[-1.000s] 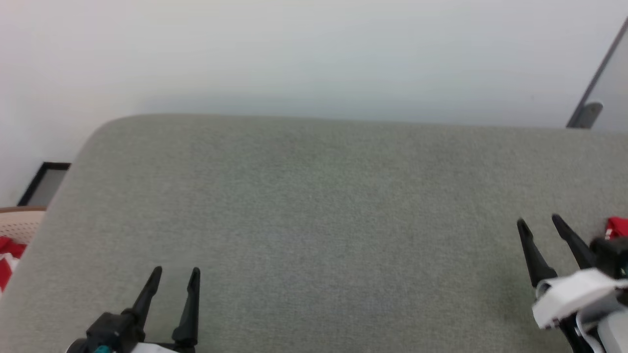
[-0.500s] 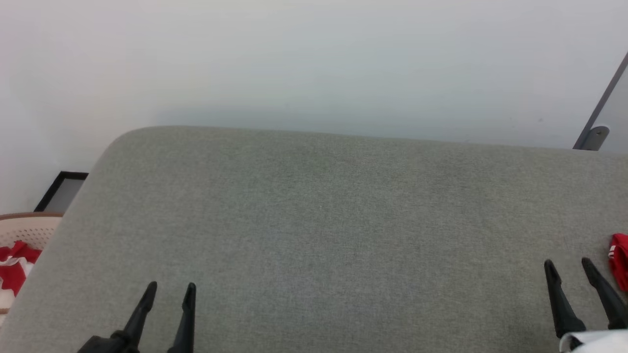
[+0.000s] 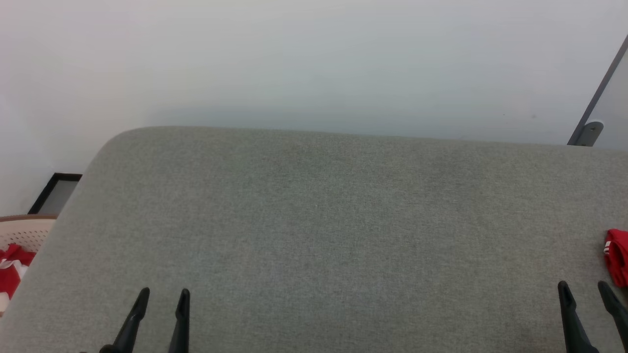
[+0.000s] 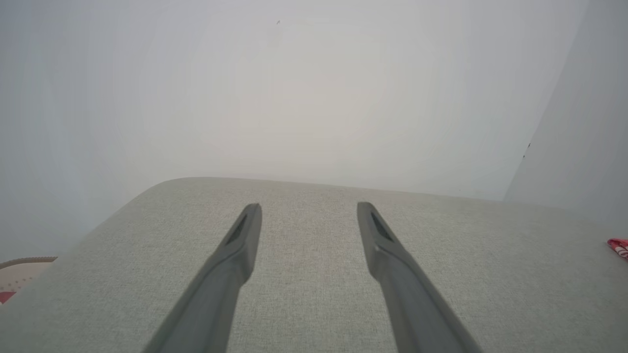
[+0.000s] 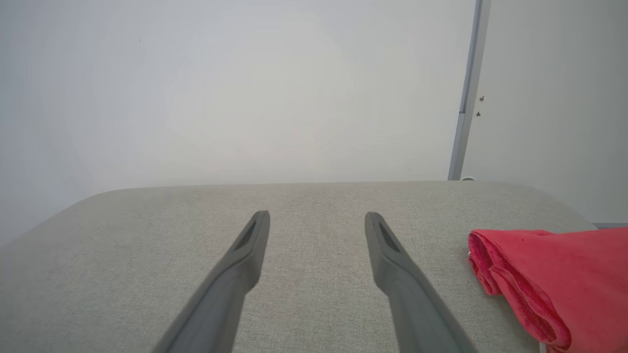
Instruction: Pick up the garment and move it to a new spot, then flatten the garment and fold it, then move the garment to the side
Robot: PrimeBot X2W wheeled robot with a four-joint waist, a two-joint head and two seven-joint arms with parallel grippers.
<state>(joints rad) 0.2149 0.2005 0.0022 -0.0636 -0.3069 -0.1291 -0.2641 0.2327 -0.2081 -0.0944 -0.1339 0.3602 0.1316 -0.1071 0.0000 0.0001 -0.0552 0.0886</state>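
The garment (image 3: 618, 257) lies folded as a bright red bundle with a small white mark at the right edge of the grey cushioned surface (image 3: 314, 220). In the right wrist view the garment (image 5: 549, 274) sits to the right of my right gripper (image 5: 318, 215), apart from the fingers. That right gripper (image 3: 583, 285) stands open and empty at the lower right, just left of the garment. Low on the left, my left gripper (image 3: 164, 292) is open with nothing between its fingers. From the left wrist, the left gripper (image 4: 309, 208) points over bare fabric, with the garment (image 4: 619, 246) far right.
A pale perforated basket (image 3: 24, 228) stands off the surface's left end, holding red-and-white cloth (image 3: 10, 274). A black-framed panel (image 3: 54, 193) leans on the wall behind it. A grey post (image 3: 591, 125) rises at the far right. A white wall backs the surface.
The right gripper has drawn back from beside the garment toward the near edge, still open. The left gripper has also sunk lower in view. The head view itself has shifted.
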